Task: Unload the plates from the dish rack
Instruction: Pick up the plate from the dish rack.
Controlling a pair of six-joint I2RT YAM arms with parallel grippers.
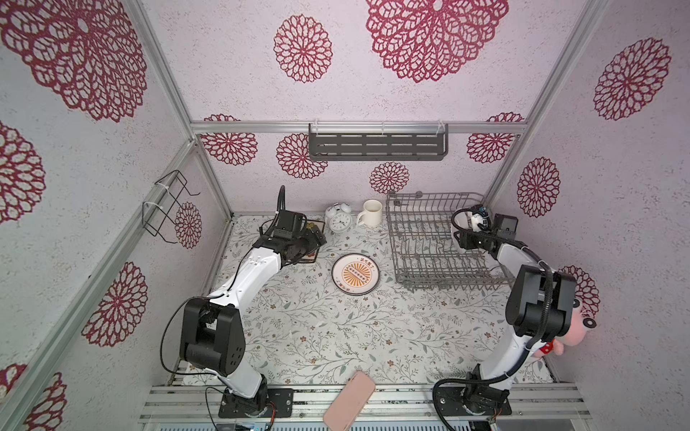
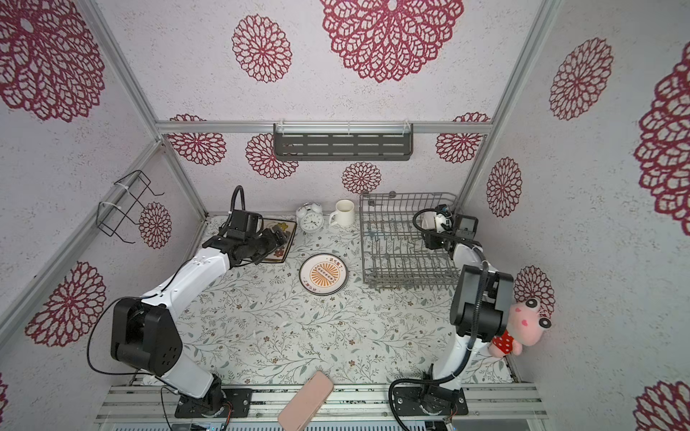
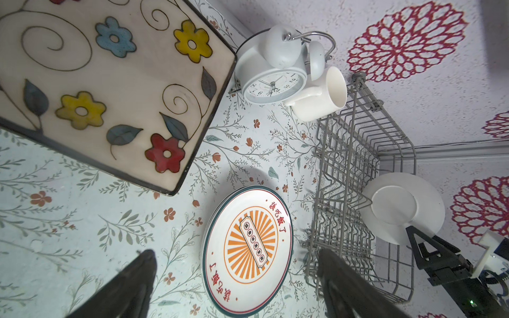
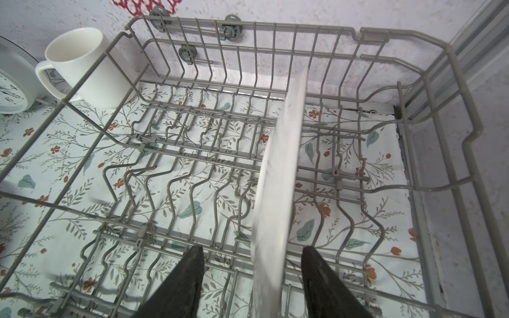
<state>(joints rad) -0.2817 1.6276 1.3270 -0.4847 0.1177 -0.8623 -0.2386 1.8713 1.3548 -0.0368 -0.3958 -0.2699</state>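
- Grey wire makes up the dish rack (image 1: 433,203). It sits at the back right of the table (image 1: 336,336), close to the walls, in both top views.
- One round white plate (image 4: 278,179) stands up on its edge in the rack, between the prongs, in the right half.
- The right gripper (image 4: 252,247) reaches over the rack. Its two black fingers (image 4: 190,275) are spread, one on each side of the white plate's rim. A small gap shows on each side, so they are not pinching it.
- The left gripper (image 3: 236,252) hangs over the back left of the table. Its jaws are wide apart and nothing is between them.
- A square plate with flowers (image 3: 110,82) lies flat on the table at the back left. It is cream with a dark edge and has blue, yellow and red flowers. The left arm hides a lot of it in both top views.
- A round plate with an orange sunburst (image 1: 356,274) lies flat near the middle of the table. It is between the square plate and the rack and touches neither. In the left wrist view more rims peek out under it, so it lies on top of other plates.
- A white alarm clock (image 1: 339,220) and a white mug (image 1: 371,212) stand side by side at the back wall. The mug is just beside the rack.
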